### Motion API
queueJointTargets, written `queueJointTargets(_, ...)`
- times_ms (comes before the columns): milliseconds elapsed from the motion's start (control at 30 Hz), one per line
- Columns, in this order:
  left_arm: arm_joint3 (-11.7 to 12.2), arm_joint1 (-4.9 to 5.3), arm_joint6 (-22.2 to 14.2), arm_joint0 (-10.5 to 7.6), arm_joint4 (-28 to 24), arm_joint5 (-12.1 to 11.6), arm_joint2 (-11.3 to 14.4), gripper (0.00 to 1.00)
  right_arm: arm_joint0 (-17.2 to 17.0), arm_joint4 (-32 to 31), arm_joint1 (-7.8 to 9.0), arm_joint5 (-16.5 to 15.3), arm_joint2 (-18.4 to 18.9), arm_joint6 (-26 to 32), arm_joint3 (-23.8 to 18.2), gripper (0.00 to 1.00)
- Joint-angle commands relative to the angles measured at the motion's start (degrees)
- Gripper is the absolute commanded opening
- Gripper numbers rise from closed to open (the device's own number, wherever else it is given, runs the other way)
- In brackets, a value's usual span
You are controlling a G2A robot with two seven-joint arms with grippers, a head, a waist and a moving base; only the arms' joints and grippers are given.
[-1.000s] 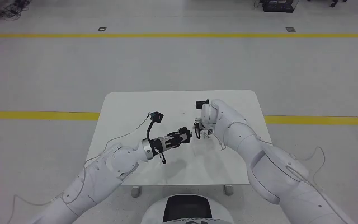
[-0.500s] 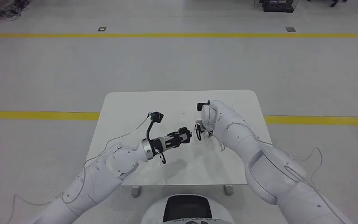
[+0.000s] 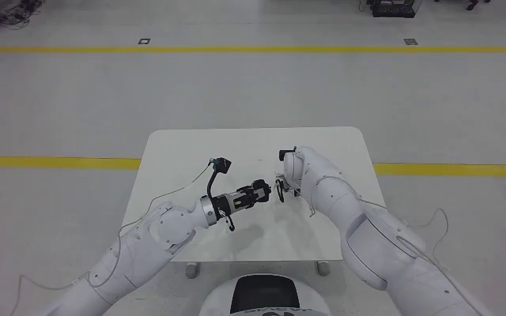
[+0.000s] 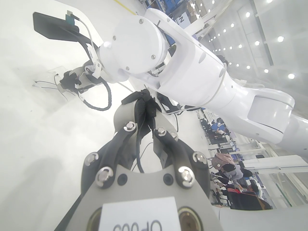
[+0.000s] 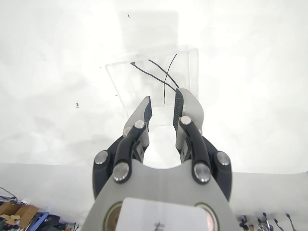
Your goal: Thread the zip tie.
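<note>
- The left gripper (image 4: 144, 104) is clamped tight on a black zip tie (image 4: 137, 143). The thin strap runs back between its two fingers toward the wrist.
- The right gripper (image 5: 162, 94) has its jaws parted, with nothing between them.
- Just under the right gripper sits a clear tray (image 5: 193, 68) with three other zip ties (image 5: 154, 75) inside, crossed over each other. The end of one lies just beside a fingertip; I cannot tell whether they touch.
- The tray rests on the white table (image 3: 198, 158), near its middle.
- The left arm stretches in from the near left, its gripper held above the table.
- The right arm bends in from the right, wrist turned down at the tray.
- The two grippers are near each other.
</note>
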Motion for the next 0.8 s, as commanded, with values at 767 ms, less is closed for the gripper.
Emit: queueJointTargets(767,0.0,0.0,0.0,0.0,0.0,0.0,0.0,0.0,-0.48,-5.57,-1.29,-5.7,-0.87,-2.81,2.12,0.25)
